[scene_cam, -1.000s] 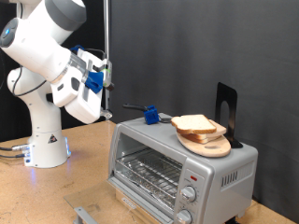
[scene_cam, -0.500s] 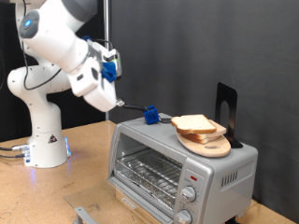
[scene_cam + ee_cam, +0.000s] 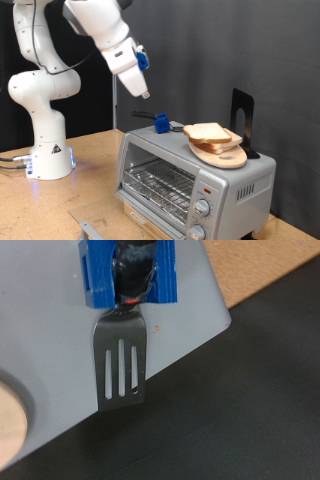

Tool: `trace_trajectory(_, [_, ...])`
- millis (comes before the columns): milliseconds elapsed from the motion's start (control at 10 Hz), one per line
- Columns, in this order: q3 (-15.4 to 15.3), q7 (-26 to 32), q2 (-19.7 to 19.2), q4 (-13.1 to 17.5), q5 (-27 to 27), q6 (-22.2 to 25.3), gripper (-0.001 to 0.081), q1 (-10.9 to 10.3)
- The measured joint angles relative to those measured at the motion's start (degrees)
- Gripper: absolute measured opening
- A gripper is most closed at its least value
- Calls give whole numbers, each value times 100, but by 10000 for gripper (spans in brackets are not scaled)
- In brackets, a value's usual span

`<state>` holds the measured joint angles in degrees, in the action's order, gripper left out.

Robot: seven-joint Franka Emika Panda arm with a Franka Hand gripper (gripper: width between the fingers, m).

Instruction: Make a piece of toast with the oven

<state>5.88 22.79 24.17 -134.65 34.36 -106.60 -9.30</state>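
The tool [image 3: 143,90] hangs in the air above the oven's [image 3: 190,170] end on the exterior view's left, angled down toward the view's right. How far its fingers stand apart cannot be told: they are not clearly visible in either view.

The oven sits on the wooden tabletop [image 3: 90,200], its long axis running from the exterior view's left toward its lower right, glass door facing the view's lower left and the knobs at its right end. On its top, toward the view's right, a round wooden board [image 3: 222,155] carries the piece of toast [image 3: 208,132], lying flat among stacked slices.

A spatula [image 3: 122,364] with a slotted metal blade lies on the oven's grey top [image 3: 50,320], its blue block handle [image 3: 160,123] near the oven's back left corner.
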Motion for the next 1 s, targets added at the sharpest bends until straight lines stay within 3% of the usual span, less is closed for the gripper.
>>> trace_trajectory(400, [-662,-388,465,-32,-392,-185,808,-20])
trace_trajectory(1000, [-867,-394,621,-144,-617,-438,808,-15])
